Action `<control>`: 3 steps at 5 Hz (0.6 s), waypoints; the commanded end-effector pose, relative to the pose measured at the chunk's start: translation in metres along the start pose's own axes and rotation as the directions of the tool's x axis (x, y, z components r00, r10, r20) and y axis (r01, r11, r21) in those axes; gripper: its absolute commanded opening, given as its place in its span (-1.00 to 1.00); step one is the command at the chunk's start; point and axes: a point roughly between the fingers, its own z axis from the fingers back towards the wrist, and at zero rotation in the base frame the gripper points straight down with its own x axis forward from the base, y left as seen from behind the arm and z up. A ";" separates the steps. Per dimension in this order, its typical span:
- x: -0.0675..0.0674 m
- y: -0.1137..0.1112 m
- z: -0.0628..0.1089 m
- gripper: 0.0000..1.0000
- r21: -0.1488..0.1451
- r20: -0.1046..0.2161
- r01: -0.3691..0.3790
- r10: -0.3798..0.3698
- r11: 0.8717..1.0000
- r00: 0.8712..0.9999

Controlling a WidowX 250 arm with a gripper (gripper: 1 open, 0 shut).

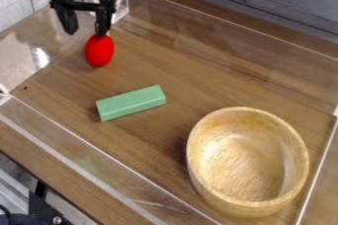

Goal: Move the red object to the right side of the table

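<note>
The red object, a small glossy rounded toy, rests on the brown wood-grain table at the far left. My black gripper hangs right above it, pointing down, open, its two fingers spread over the toy's top. One finger sits to the toy's left, the other just above its upper right. Nothing is between the fingers.
A green rectangular block lies mid-table, in front of the toy. A large wooden bowl fills the front right corner. Low clear acrylic walls border the tabletop on all sides.
</note>
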 end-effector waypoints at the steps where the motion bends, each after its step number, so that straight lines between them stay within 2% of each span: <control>1: 0.014 -0.003 0.019 1.00 0.033 0.038 0.122 -0.123 0.992 0.992; 2: 0.019 -0.005 0.017 1.00 0.048 0.012 0.222 -0.223 0.974 0.975; 3: 0.026 -0.006 0.007 1.00 0.045 -0.016 0.287 -0.286 0.957 0.958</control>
